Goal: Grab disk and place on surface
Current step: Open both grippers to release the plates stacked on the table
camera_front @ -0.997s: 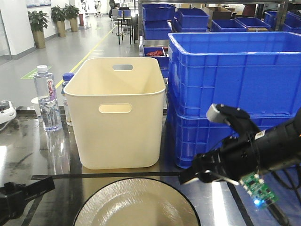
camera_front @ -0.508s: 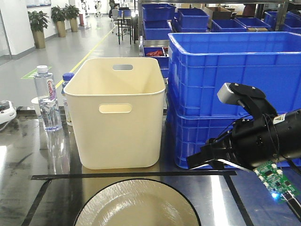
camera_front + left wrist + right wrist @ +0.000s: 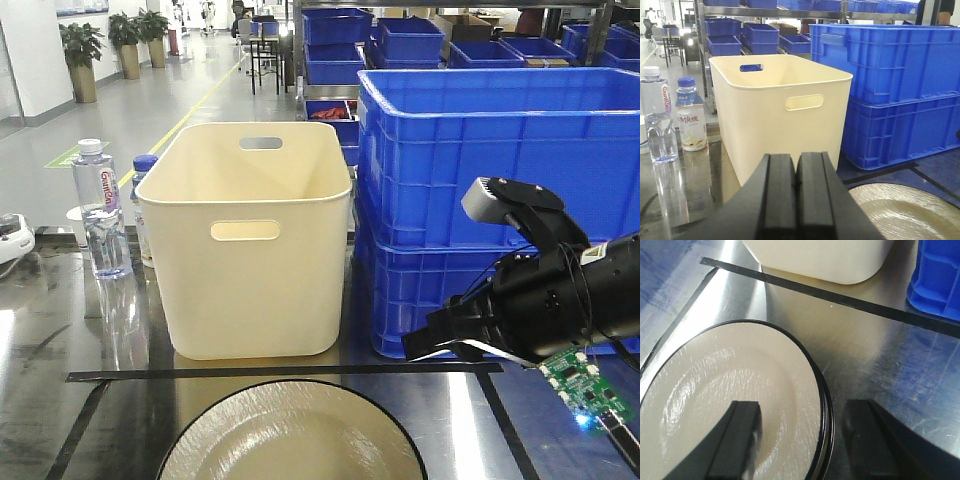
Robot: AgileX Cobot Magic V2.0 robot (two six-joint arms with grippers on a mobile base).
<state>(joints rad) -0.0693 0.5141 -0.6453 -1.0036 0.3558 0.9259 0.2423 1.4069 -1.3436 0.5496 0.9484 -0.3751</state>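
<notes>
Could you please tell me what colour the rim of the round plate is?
Black, edging the round cream plate; the right wrist view shows it best.

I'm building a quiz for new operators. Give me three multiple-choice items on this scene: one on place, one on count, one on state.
1. Where does the disk lie?
A. in the cream bin
B. on the glossy surface
C. in a blue crate

2. How many bottles stand left of the cream bin?
A. one
B. two
C. four

3. How are the right gripper fingers set?
A. open, held clear of the disk
B. shut on the disk
C. shut, empty

Key: 1 B, it sits inside the tape lines; 2 B, the left wrist view shows both; 3 A, the fingers are apart, well above the table.
</notes>
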